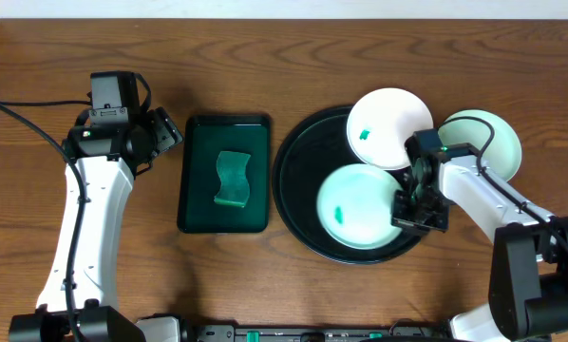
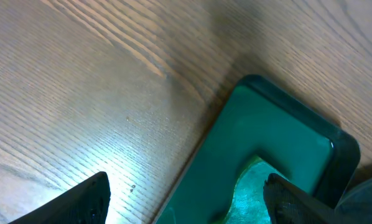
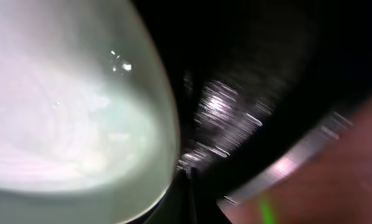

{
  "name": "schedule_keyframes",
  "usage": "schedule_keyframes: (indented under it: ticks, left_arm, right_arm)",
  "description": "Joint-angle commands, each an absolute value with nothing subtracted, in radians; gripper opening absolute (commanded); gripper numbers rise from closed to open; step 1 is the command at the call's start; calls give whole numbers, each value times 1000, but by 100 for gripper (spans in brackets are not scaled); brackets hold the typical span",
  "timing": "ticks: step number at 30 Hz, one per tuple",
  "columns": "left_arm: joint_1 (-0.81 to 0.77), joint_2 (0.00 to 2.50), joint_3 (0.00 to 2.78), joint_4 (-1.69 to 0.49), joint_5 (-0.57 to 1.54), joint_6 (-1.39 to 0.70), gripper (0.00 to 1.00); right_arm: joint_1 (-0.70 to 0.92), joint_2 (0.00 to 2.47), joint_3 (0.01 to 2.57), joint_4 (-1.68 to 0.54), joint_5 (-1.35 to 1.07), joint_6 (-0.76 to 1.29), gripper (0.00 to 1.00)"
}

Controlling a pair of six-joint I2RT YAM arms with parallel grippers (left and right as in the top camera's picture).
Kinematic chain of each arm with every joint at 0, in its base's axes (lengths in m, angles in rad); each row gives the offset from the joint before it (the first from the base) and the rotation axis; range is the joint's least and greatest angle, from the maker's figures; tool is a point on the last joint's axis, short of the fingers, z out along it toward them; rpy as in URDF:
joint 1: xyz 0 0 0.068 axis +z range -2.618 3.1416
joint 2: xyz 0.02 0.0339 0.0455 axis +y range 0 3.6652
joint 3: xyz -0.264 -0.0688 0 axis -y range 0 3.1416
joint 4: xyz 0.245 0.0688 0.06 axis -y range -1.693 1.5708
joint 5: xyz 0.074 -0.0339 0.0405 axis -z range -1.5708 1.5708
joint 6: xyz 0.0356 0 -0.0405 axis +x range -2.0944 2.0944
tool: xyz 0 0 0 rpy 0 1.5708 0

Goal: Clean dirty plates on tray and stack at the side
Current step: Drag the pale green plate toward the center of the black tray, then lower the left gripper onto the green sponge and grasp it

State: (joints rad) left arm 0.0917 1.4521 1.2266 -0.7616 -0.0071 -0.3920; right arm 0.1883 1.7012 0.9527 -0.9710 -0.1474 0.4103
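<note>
**A:** Which step is this?

**B:** Reaching for a plate, I'd say. The right claw (image 1: 406,198) is shut beside the right rim of the near plate (image 1: 355,209), which lies on the black tray (image 1: 298,161). The far plate (image 1: 388,123) sits at the tray's far edge. A third plate (image 1: 483,138) is on the table (image 1: 75,57), just right of the tray.

**A:** And the left claw?

**B:** The left claw (image 1: 170,133) is released, beside the green tray's (image 1: 198,199) far left corner, with the sponge (image 1: 232,178) lying inside.

**A:** Next?

**B:** Likely a level lift, since that thin rim could slip. Its green smudge needs wiping.

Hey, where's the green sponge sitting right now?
In the overhead view, the sponge lies inside the rectangular green tray, left of centre, just left of the round black tray.
</note>
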Motion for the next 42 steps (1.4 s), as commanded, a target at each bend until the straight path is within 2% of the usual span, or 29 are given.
schedule_keyframes:
  ticks: [1,5,7,9,14,26,34,42]
  left_arm:
    - [96,1452,1242,-766,-20,-389,79]
    - [96,1452,1242,-766,-20,-389,80]
    - [96,1452,1242,-766,-20,-389,79]
    - [96,1452,1242,-766,-20,-389,79]
    - [96,1452,1242,-766,-20,-389,79]
    - [96,1452,1242,-766,-20,-389,79]
    - [96,1452,1242,-766,-20,-389,79]
    - [96,1452,1242,-766,-20,-389,80]
  right_arm:
    - [221,1705,952,-911,-310,403,2]
    - [245,1705,952,-822,-372,353,7]
    - [251,1705,952,-798,-371,344,17]
    - [250,1705,957,-791,-370,316,23]
    - [233,1705,1014,-791,-319,262,27]
    - [240,1706,1023,-667,-311,230,19]
    - [259,1706,1010,-659,-213,231,17]
    - [284,1707,973,-592,-218,235,18]
